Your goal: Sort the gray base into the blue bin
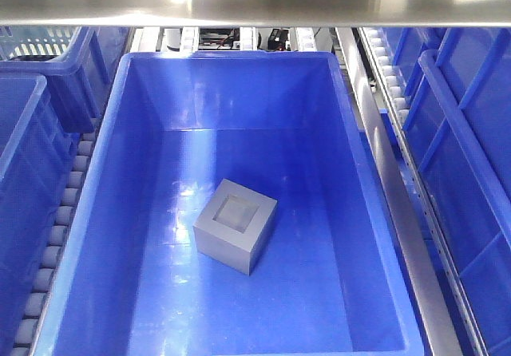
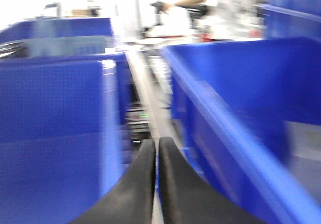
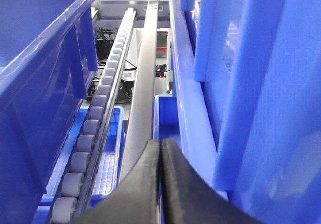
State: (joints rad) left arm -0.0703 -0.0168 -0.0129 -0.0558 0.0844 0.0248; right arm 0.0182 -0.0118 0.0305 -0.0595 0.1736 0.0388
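The blue bin (image 1: pixel 128 212) fills the middle of the front view, a deep tub with smooth walls and a thick rim. It holds one thing only: the gray base (image 1: pixel 235 236), lying on the tub floor just below centre, clear of all four walls. The block rests flat with its recessed face turned up. It is near cube-like, so no long axis can be told; it sits turned against the tub, one corner toward 9 o'clock, another toward 12 o'clock.

At 9 o'clock stand two more blue containers: a near crate (image 1: pixel 20 180) and, behind it at 10 o'clock, a lattice-sided crate (image 1: pixel 68 73). What they hold is not visible. At 3 o'clock stands another blue crate (image 1: pixel 471 156). Roller tracks (image 1: pixel 64 204) run on either side of the tub.

Neither arm shows in the front view. In the blurred left wrist view the left gripper (image 2: pixel 157 148) has its black fingers pressed together, nothing between them. The right gripper (image 3: pixel 161 151) is likewise closed and empty, above a grey rail (image 3: pixel 143 83) beside a roller track
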